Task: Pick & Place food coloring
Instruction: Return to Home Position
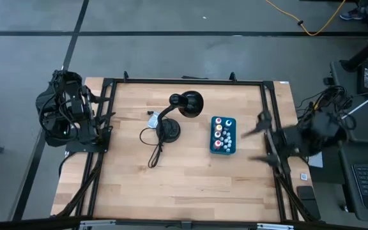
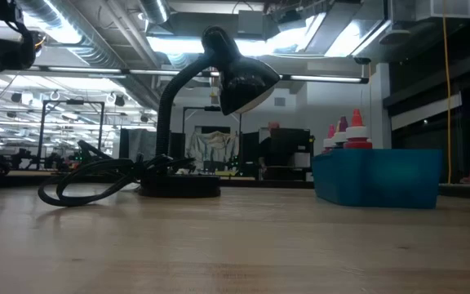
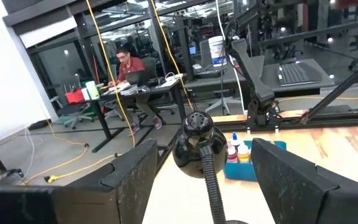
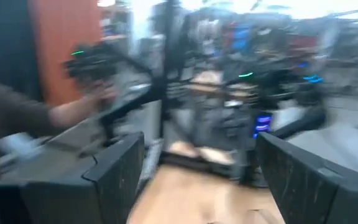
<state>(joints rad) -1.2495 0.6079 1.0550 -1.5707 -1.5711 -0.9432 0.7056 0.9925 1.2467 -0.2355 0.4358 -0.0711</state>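
Note:
Several tiny food coloring bottles [image 1: 223,133] with coloured caps stand upright in a teal box [image 1: 223,145] right of the table's middle. They also show in the low view [image 2: 345,131] and the left wrist view [image 3: 238,152]. My right gripper [image 1: 259,144] is open and empty near the table's right edge, right of the box. My left gripper [image 1: 99,110] is open and empty at the table's left edge, far from the bottles.
A black desk lamp [image 1: 177,112] stands on its round base left of the box, its cord [image 1: 152,144] looped on the table. Metal frame rails [image 1: 270,115] run along the table's left and right sides. A person sits at a desk in the room [image 3: 129,62].

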